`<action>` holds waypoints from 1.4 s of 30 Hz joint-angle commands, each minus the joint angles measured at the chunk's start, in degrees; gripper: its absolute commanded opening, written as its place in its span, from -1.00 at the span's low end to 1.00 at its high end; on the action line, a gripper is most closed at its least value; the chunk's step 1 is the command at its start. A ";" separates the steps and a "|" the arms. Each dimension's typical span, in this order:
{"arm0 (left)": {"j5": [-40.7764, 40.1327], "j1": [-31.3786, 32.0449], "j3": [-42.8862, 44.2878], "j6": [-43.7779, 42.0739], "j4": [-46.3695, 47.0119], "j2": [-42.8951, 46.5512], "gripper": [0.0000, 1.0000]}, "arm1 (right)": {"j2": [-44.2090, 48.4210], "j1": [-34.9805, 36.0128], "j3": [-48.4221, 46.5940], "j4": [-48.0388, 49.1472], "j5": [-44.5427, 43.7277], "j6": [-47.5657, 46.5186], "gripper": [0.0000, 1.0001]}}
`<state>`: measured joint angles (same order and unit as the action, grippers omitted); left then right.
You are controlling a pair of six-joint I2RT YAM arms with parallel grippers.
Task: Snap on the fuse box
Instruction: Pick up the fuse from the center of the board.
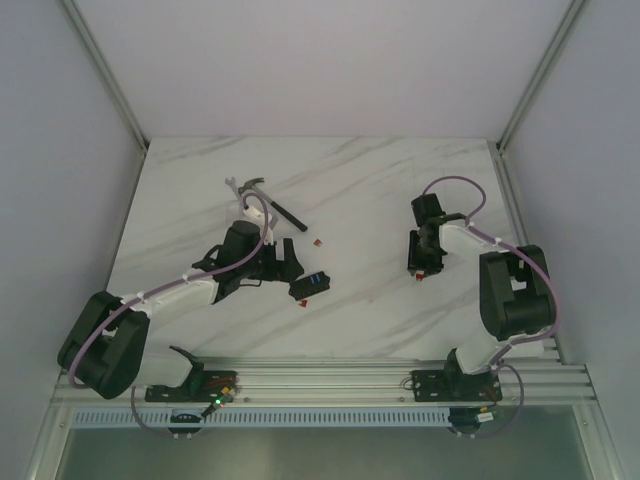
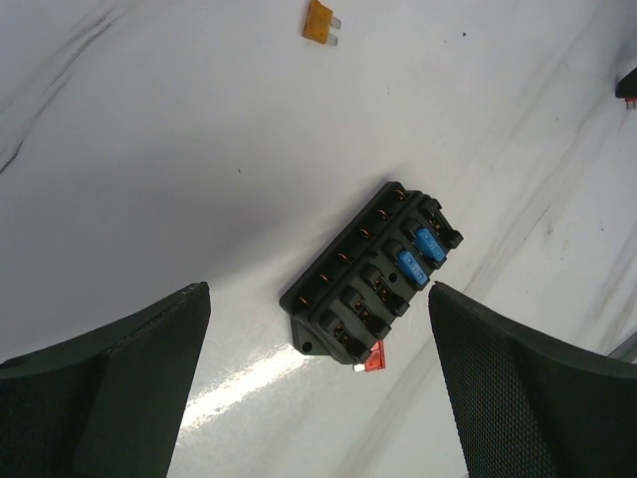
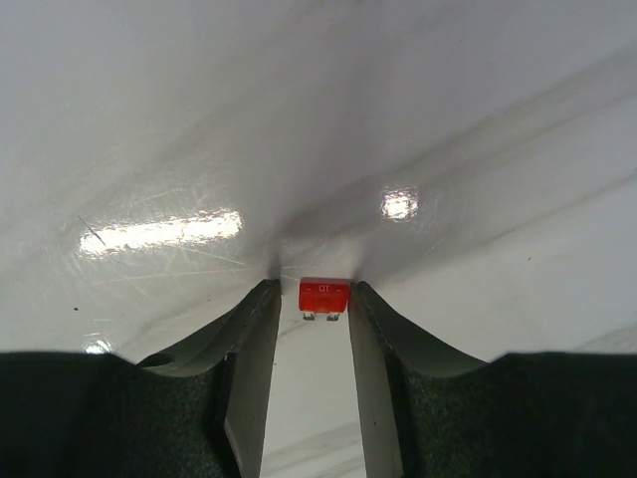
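My left jaws stand wide open, and the fuse box (image 2: 373,274) lies on the bench (image 1: 400,180) just ahead of them, in the gap between the two fingers (image 2: 119,398) but touching neither. In the left wrist view its long axis runs on a slant, from near-left up to far-right. The jaws would therefore meet it at an angle rather than square across its narrow sides. Two blue fuses (image 2: 420,255) sit towards its far end, and a small red fuse (image 2: 373,358) lies against its near corner.

The box is much nearer my left arm. In the top view it is well apart from the right jaws, off to their left. Those jaws are down at the bench, parted narrowly around another loose red fuse (image 3: 324,296). A sliver of bench shows beside it, so I judge it straddled and not yet pinched. I reckon the left arm should steady the box.
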<state>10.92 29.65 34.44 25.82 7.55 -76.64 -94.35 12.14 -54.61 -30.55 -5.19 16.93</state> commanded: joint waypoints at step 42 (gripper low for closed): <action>-9.09 6.26 -16.18 4.01 43.52 13.34 0.90 | 12.39 21.27 -4.65 23.90 0.46 18.86 -0.55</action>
<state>5.26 33.98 17.93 31.20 40.75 -61.47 -83.55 31.44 -57.91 -12.99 -5.19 31.29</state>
